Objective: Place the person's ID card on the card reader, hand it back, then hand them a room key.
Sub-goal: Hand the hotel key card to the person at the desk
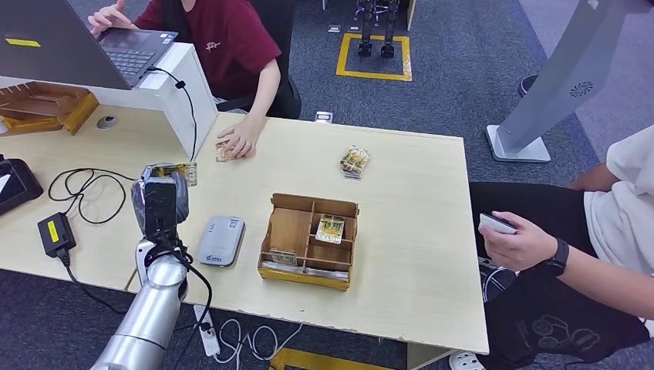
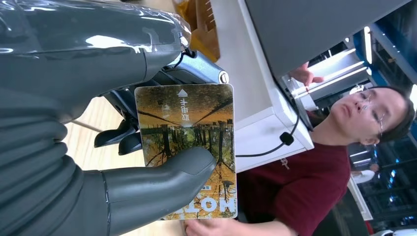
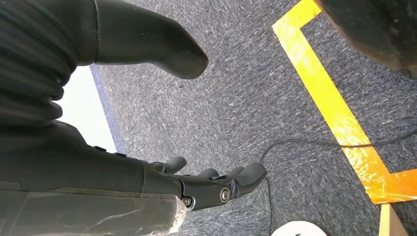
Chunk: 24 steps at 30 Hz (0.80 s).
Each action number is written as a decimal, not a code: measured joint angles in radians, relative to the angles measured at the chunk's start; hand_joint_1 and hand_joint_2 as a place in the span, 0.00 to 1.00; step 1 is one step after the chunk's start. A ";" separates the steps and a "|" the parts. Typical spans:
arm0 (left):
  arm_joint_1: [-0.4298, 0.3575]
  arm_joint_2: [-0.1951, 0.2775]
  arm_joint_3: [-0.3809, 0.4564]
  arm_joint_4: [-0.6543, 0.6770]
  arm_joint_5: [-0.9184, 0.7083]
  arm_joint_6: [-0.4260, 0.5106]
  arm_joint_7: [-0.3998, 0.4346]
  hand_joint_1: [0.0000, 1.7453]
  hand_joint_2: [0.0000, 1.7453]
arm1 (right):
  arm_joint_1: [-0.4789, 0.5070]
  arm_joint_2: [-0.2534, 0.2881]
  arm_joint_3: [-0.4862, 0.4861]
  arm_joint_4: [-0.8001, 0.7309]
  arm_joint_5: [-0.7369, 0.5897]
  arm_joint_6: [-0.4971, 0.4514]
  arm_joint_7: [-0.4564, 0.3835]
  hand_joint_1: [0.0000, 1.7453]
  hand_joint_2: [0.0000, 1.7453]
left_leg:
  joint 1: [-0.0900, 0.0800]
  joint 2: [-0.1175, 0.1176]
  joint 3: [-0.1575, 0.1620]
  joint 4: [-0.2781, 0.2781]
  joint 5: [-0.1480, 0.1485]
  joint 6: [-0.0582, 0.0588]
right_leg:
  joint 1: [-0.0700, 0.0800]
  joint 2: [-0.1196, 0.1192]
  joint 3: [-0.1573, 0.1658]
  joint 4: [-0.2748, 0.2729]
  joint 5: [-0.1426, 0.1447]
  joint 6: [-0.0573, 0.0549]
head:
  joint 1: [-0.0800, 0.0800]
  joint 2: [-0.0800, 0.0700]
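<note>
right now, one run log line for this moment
left hand holds card | right hand open, hanging over floor | card reader bare

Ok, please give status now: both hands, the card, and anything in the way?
Left hand pinches the card, raised over the table. Right hand open, empty, hanging above carpet. Person's hand rests on the table beyond; path unobstructed.

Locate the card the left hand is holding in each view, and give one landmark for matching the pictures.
Head view: the card peeks out above the raised left hand, over the table's left part.
Left wrist view: picture centre, pinched under the thumb.
Right wrist view: not in it.
Shared landmark: the person in the maroon shirt.
</note>
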<state>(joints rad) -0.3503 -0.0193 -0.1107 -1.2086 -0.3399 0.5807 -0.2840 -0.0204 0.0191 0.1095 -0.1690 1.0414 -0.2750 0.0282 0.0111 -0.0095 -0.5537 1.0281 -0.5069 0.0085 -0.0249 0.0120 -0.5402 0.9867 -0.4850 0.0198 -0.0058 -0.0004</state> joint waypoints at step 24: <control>-0.079 -0.029 0.078 0.152 -0.367 0.102 -0.043 0.50 1.00 | -0.015 0.000 0.002 -0.005 0.027 0.026 -0.001 0.00 1.00 | 0.000 0.000 0.000 0.000 0.000 0.000 | 0.000 0.000 0.000 0.000 0.000 0.000 | 0.000 0.000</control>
<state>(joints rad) -0.4290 -0.0480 -0.0332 -1.0569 -0.7069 0.6828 -0.3271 -0.0359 0.0195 0.1110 -0.1741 1.0689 -0.2489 0.0275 0.0110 -0.0095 -0.5538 1.0283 -0.5069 0.0085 -0.0249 0.0121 -0.5404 0.9866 -0.4850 0.0197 -0.0058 -0.0004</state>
